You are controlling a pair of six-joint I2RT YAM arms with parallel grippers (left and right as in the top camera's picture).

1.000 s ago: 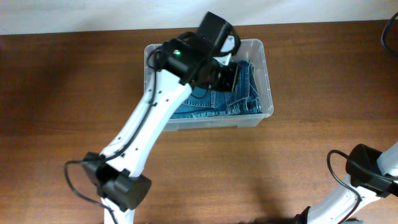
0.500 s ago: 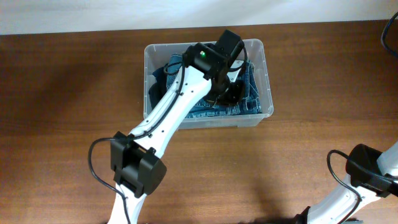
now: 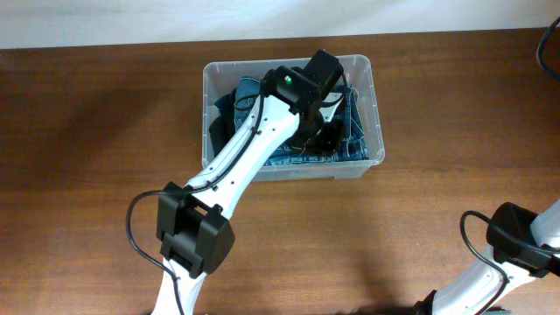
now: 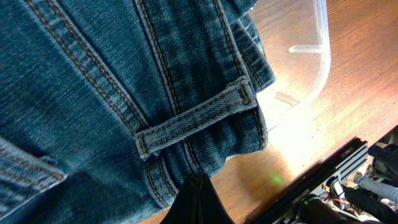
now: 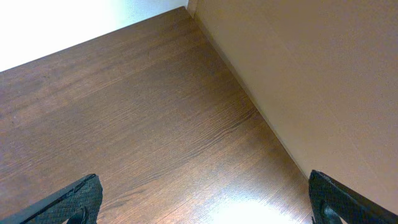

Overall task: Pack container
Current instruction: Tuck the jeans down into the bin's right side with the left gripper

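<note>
Container (image 3: 352, 169) of clear rounded plastic holds stitched denim (image 4: 93, 74).

the left arm (image 3: 254, 149) slanted over the container (image 3: 350, 169), blocking most of its mouth; jeans (image 3: 353, 131) filled its floor. bare table (image 3: 96, 149) on both sides left open passage.

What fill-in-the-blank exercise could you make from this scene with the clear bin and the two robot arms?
The clear container holds blue denim ____. The left claw, close to the denim, is ____. The right claw, over the wooden table, is ____. Missing words: jeans; shut; open.
</note>
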